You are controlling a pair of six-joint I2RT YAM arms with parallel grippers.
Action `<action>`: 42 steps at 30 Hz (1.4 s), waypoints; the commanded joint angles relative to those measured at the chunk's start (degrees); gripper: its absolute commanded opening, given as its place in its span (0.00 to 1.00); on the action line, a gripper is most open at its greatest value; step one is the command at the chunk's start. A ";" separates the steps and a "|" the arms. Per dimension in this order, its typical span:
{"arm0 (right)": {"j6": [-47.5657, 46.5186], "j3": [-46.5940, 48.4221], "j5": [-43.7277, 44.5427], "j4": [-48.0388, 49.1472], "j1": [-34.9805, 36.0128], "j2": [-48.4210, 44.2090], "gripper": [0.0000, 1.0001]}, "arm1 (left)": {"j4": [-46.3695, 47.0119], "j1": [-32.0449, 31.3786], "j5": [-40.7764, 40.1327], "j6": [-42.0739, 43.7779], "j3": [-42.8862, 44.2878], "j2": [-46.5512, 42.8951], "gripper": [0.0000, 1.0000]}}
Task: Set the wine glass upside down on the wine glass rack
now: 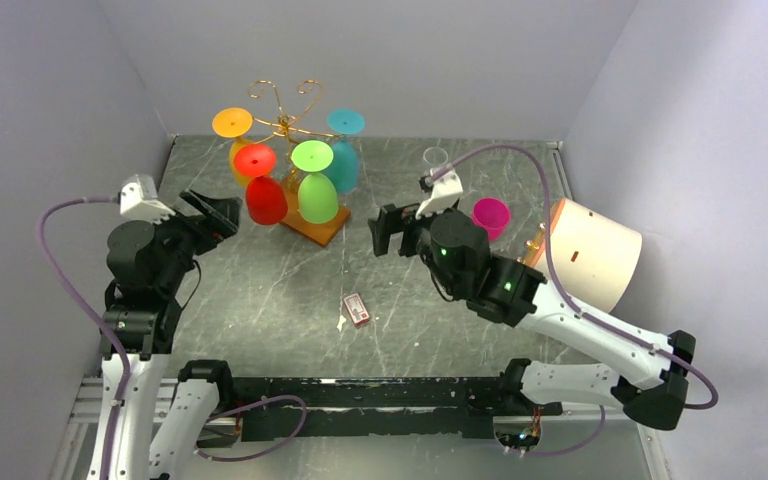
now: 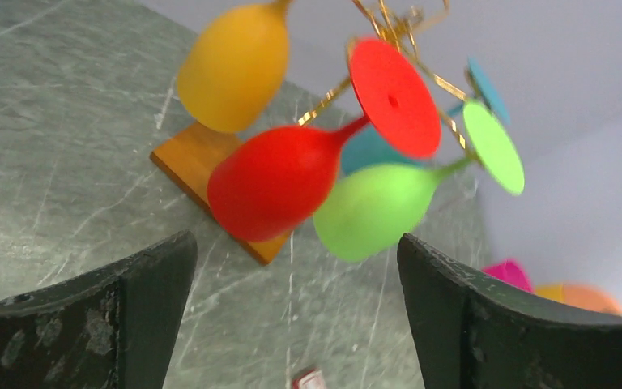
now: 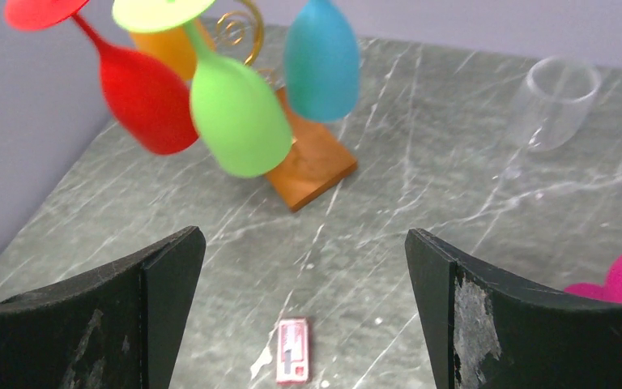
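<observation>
Left gripper (image 2: 296, 251) spread wide, empty, near the red wine glass (image 2: 271, 190) on the rack (image 2: 190, 158); right gripper (image 3: 304, 243) likewise.

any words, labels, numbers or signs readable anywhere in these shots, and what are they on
No text can be read in any view.
small red and white packet: carries print, too small and blurred to read.
white cylinder: one small reddish mark, no legible characters.
wine glass rack and hanging glasses: no markings visible.
</observation>
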 commanded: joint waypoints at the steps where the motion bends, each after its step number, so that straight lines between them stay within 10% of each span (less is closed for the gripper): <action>1: -5.15 6.03 0.64 -5.84 -4.32 4.44 1.00 | 7.16 -0.13 14.93 10.47 -3.75 -2.21 0.99; 9: -7.12 12.71 -3.73 -13.88 -18.97 11.33 0.94 | 18.37 -1.33 27.72 9.69 -13.22 -5.08 0.97; 21: -9.56 10.41 -5.71 -16.17 -32.76 13.51 0.38 | 16.97 -2.96 23.01 12.73 -16.02 -5.28 0.91; 42: -10.89 5.47 -13.06 -16.00 -42.67 22.94 0.36 | 14.90 -3.12 21.38 14.13 -15.48 -6.07 0.88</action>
